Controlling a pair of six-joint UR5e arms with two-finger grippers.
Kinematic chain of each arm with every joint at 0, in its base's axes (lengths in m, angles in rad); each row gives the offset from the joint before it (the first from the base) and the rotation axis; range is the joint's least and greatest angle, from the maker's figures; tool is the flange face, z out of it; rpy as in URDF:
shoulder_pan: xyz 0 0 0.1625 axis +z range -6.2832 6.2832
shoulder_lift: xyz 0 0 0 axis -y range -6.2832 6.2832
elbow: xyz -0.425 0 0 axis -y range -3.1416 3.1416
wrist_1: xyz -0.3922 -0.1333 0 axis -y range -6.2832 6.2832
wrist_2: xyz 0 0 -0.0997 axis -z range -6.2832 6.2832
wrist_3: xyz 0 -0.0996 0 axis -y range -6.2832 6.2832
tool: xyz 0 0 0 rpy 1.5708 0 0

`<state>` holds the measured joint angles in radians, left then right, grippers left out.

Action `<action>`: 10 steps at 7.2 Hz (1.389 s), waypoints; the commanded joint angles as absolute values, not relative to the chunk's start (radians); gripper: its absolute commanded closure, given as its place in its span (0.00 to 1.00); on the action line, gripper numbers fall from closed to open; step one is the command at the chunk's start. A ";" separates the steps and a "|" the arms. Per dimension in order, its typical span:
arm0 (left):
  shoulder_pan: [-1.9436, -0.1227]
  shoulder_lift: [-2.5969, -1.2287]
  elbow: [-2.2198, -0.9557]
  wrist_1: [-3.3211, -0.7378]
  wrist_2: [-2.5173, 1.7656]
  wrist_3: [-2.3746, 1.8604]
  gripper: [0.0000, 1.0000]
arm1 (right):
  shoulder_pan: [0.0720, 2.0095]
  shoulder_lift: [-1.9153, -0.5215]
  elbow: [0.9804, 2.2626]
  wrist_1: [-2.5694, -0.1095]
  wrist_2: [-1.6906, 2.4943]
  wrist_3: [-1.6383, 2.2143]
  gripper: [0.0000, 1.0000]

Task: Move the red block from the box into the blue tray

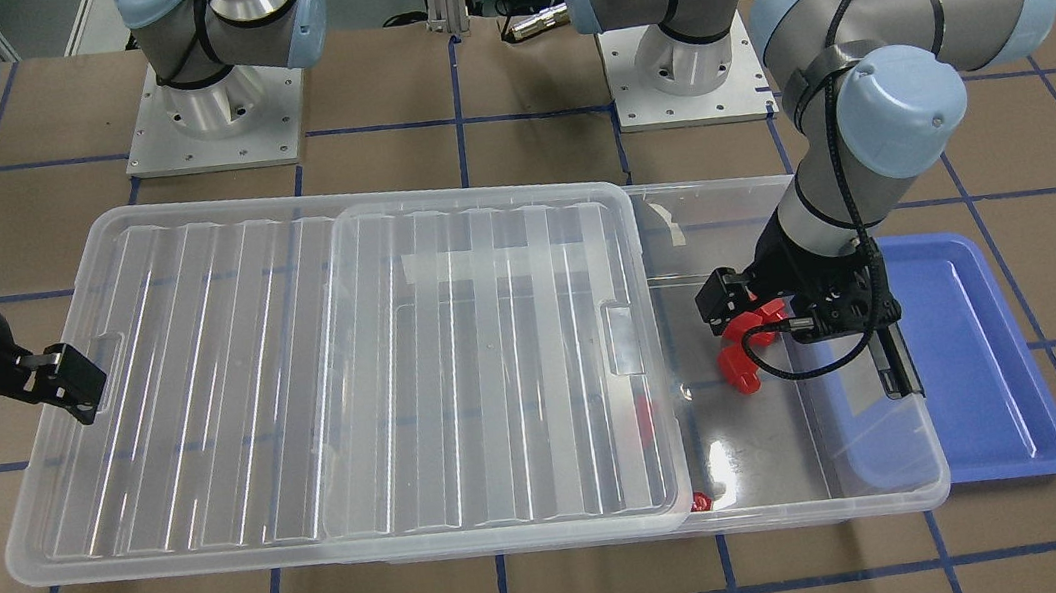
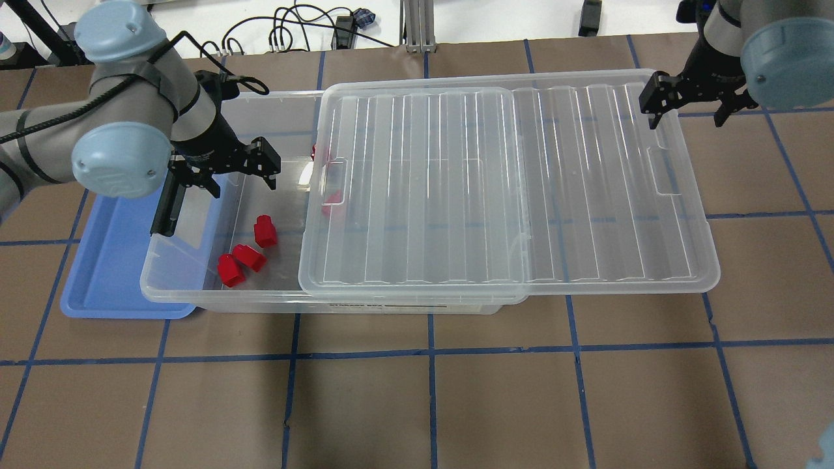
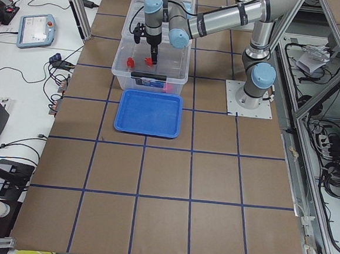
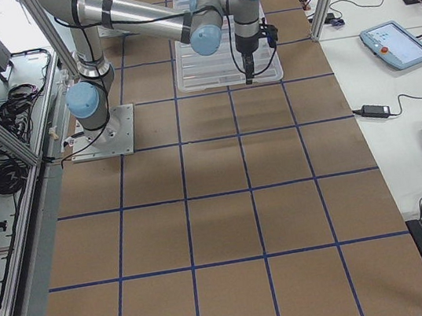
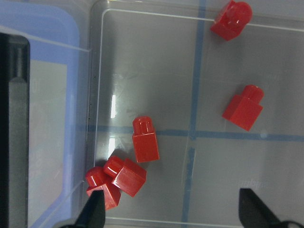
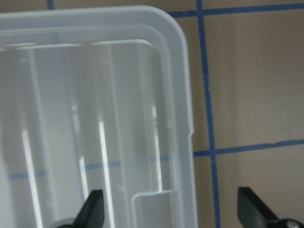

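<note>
The clear box [image 2: 195, 296] has its ribbed lid [image 2: 508, 189] slid to the right, so its left end is uncovered. Three red blocks [image 2: 249, 256] lie there close together; in the left wrist view they show at the lower left [image 5: 145, 142], with two more red blocks [image 5: 243, 108] further off. My left gripper [image 2: 234, 170] hangs open and empty above the uncovered end, over the blocks [image 1: 748, 365]. The blue tray [image 2: 107, 260] lies empty at the box's left end, partly under it. My right gripper [image 2: 694, 98] is open and empty over the lid's far right corner [image 6: 118, 95].
The box and lid span most of the table's middle. Both arm bases [image 1: 215, 123] stand in front of the box. Brown table surface with blue tape lines [image 2: 430, 352] lies in front of the box.
</note>
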<state>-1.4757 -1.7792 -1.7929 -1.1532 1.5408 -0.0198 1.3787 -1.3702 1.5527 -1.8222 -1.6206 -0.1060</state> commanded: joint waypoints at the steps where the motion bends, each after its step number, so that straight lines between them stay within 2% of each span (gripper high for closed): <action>1: -1.482 -1.815 -1.857 -1.104 1.546 -0.044 0.00 | 1.480 -1.440 1.413 -1.583 -1.540 0.007 0.00; 3: -1.476 -1.845 -1.878 -1.065 1.546 -0.063 0.00 | 1.586 -1.477 1.394 -1.537 -1.551 0.155 0.00; 6: -1.454 -1.903 -1.878 -1.029 1.546 -0.055 0.00 | 1.592 -1.500 1.446 -1.552 -1.551 0.156 0.00; 10: -1.454 -1.937 -1.881 -1.016 1.546 -0.019 0.00 | 1.592 -1.499 1.451 -1.552 -1.552 0.153 0.00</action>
<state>-1.4543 -1.9269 -1.8796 -1.0234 1.5468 -0.0387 1.5922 -1.4994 1.4516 -1.5523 -1.5507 0.1547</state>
